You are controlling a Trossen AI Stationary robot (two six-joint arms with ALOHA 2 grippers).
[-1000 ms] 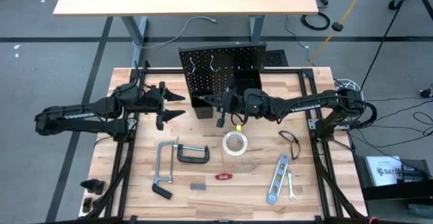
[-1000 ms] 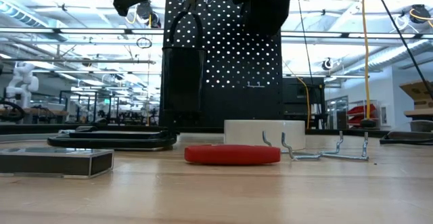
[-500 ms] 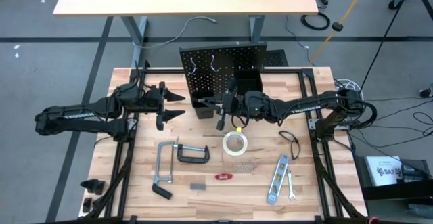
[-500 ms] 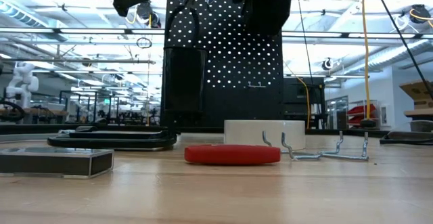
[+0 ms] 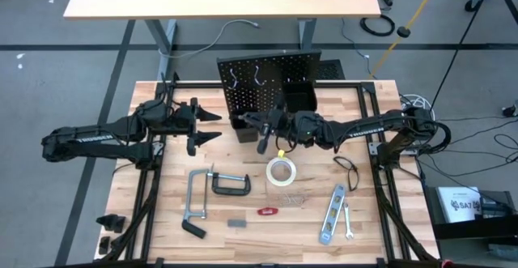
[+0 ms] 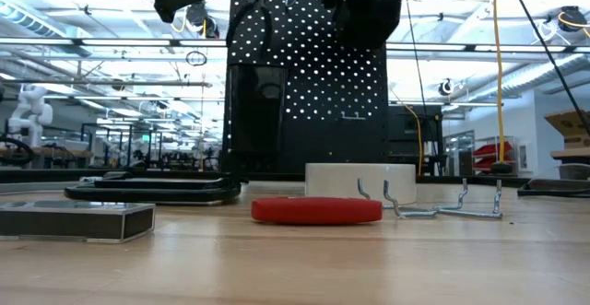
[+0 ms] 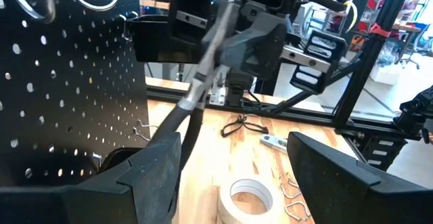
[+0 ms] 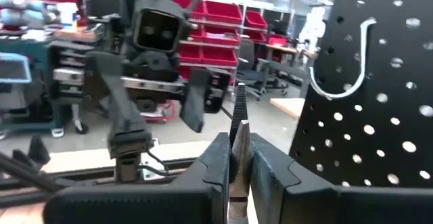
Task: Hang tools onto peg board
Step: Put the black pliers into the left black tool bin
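Observation:
The black peg board (image 5: 267,86) stands upright at the table's far middle, with hooks and two bins. My right gripper (image 5: 263,124) is just in front of the board and is shut on the black-handled pliers (image 5: 261,141). My left gripper (image 5: 212,128) hovers open and empty to the board's left. On the table lie the white tape roll (image 5: 281,172), dark C-clamp (image 5: 231,185), grey hacksaw, red-handled tool (image 5: 269,211), silver level (image 5: 332,213) and small wrench (image 5: 349,223). My right gripper pinches the pliers' metal head (image 8: 239,126) between its two fingers (image 8: 218,162). The nose sticks out past the fingertips. The fingers come level from the table's right. The pliers are lifted clear, and the dark handles (image 7: 174,119) slant down below the gripper.
Loose wire hooks (image 5: 296,197) and a small grey block (image 5: 236,222) lie near the red-handled tool. A thin black loop (image 5: 348,169) lies at the right. A hook (image 8: 358,55) on the board shows beside the pliers. Bare table lies toward the near edge.
My right gripper has edged toward the peg board with the pliers, still shut on them. The board has shifted a little toward the table's right. My left gripper has kept still.

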